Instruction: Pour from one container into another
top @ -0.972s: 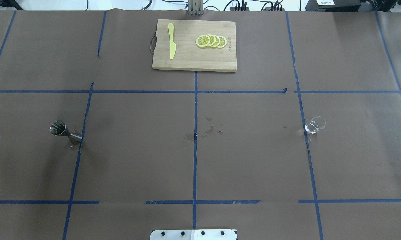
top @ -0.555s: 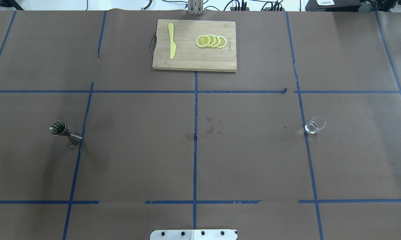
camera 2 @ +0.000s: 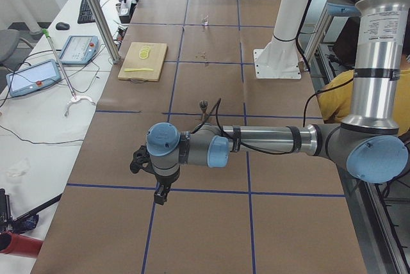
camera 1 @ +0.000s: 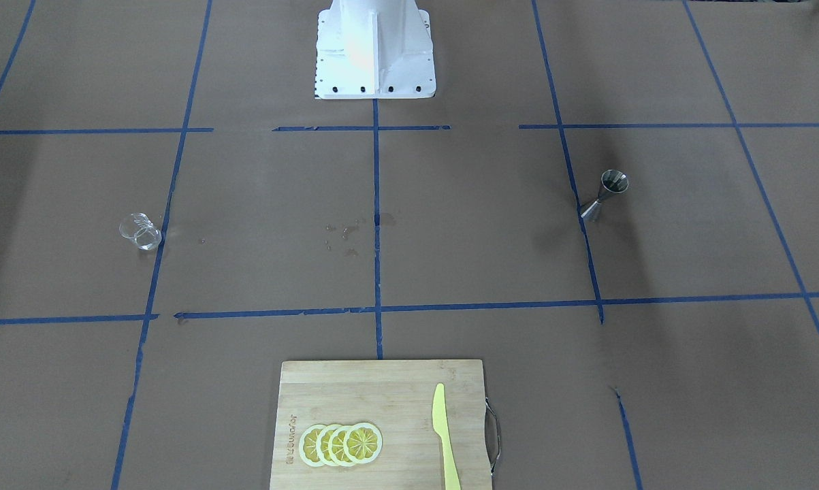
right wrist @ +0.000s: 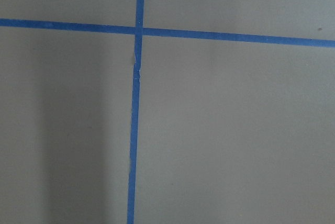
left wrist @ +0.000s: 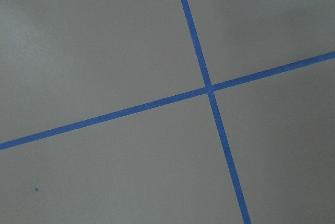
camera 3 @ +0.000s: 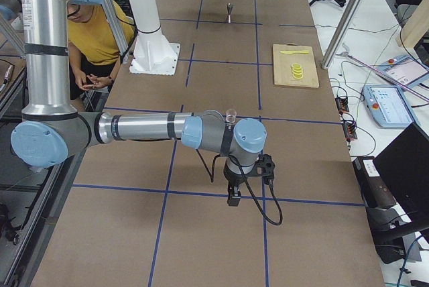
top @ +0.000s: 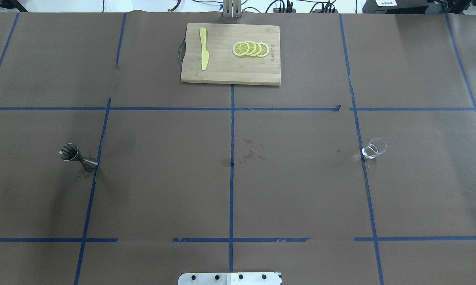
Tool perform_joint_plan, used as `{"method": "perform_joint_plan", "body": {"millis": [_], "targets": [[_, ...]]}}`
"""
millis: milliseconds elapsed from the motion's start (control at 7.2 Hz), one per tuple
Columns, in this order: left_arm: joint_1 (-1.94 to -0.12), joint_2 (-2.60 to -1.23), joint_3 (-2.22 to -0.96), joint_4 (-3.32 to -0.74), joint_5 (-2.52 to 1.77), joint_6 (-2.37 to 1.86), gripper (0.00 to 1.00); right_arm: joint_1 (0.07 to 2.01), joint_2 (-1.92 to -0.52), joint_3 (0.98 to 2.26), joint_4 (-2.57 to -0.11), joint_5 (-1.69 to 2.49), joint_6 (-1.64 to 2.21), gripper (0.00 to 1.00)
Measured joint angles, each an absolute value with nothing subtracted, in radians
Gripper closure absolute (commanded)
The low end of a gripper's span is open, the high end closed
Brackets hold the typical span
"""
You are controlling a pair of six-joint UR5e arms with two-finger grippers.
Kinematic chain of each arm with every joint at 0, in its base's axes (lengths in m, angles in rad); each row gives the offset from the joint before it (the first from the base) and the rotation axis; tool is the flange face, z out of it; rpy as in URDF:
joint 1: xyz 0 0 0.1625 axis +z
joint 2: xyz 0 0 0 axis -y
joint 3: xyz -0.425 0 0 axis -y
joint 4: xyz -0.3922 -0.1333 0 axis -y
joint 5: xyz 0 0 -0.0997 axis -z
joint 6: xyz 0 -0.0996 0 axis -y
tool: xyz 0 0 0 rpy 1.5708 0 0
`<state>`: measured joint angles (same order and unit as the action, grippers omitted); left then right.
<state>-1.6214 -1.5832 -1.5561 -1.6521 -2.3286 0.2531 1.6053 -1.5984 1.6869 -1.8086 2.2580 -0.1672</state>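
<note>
The clear glass cup [top: 374, 149] [camera 1: 139, 231] stands upright on the table's right half, on a blue tape line. Upright on the left half is the steel hourglass jigger [top: 77, 157] [camera 1: 605, 195]. Neither gripper appears in the overhead or front views. In the exterior left view my left gripper [camera 2: 161, 194] hangs over a tape crossing, well short of the jigger [camera 2: 203, 105]. My right gripper [camera 3: 233, 196] shows only in the exterior right view, nearer the camera than the cup [camera 3: 231, 115]. Whether either gripper is open or shut I cannot tell. Both wrist views show only brown paper and blue tape.
A wooden cutting board [top: 230, 75] at the far middle carries a yellow knife [top: 203, 49] and lemon slices [top: 250, 48]. Small wet spots [top: 249, 152] mark the table's centre. The white robot base [camera 1: 374, 47] stands at the near edge. A person in yellow [camera 3: 94, 32] sits beside the table.
</note>
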Motion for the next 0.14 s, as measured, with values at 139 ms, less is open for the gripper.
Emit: {"method": "perform_joint_plan", "body": {"millis": [139], "targets": [[-1.621,-1.583,-1.556,-1.652,-2.329,0.253,0.00,1.605,-1.598,1.686,-1.809,2.258,-0.167,0.00]]}}
